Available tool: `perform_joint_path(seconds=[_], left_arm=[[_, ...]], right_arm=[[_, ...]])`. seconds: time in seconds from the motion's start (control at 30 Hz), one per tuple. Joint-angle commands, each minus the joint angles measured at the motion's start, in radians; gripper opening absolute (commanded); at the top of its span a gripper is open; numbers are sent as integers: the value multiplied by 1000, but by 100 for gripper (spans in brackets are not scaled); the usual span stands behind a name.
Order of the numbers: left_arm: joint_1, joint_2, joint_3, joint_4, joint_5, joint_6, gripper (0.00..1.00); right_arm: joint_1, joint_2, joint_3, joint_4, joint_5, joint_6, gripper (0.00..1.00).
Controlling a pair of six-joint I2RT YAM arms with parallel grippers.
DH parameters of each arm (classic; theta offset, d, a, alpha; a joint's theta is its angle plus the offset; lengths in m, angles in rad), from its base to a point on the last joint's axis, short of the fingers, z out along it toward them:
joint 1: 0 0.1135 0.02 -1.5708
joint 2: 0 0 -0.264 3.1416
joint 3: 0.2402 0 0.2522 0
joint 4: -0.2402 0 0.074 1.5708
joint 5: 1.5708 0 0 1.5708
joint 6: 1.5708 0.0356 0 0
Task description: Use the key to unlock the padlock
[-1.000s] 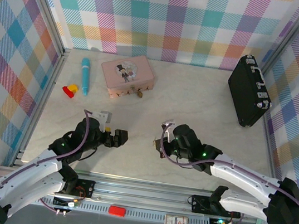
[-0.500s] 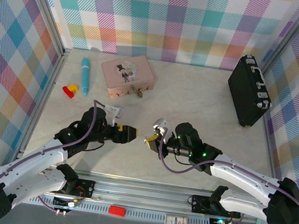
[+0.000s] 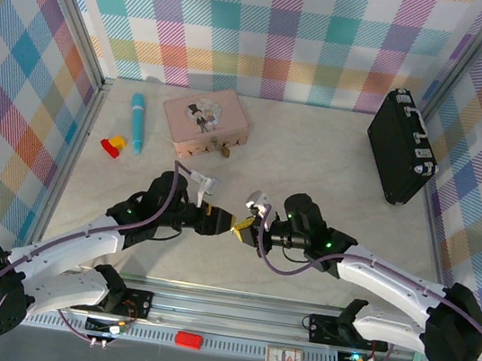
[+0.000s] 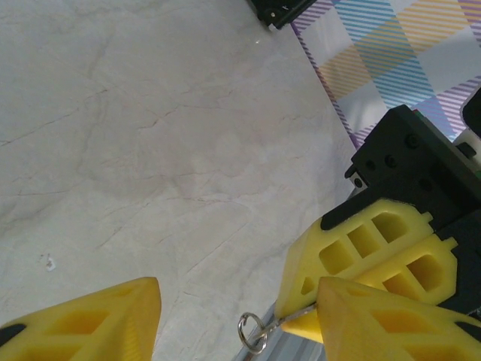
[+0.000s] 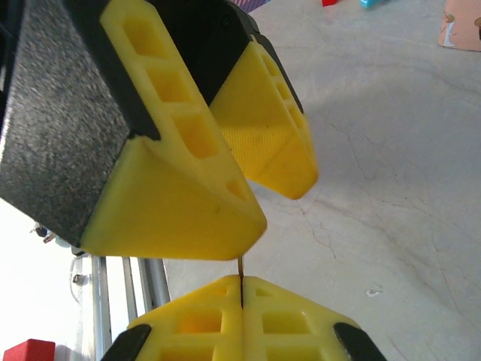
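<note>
Right end effector (image 3: 241, 226) is clamped shut on the key (image 5: 240, 271) over mid-counter (image 3: 332, 176). The key ring (image 4: 253, 332) pokes out at 9 o'clock. Left end effector (image 3: 215, 220) has jaws apart, either side of the ring. Padlock (image 3: 221, 150) hangs at the pink tin (image 3: 204, 121) front edge, 12 o'clock from both, well apart. Tin lid print too small to read.

The tabletop (image 4: 150, 113) looked like matt, pale, veined marble. The key (image 4: 279, 323) was thin, shiny metal. The left gripper (image 4: 237, 301) and right gripper (image 5: 241, 297) had matt, faintly grainy yellow plastic fingers, the left's on a rough black housing (image 5: 45, 135).
</note>
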Motion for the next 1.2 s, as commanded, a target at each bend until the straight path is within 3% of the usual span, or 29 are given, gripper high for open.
perform_joint_path(seconds=[0.0, 1.17], left_arm=[[-19, 4, 23, 70, 40, 12, 54], [-42, 90, 36, 91, 75, 38, 13]], right_arm=[[-12, 12, 32, 44, -62, -1, 0], [-61, 64, 32, 109, -110, 56, 0]])
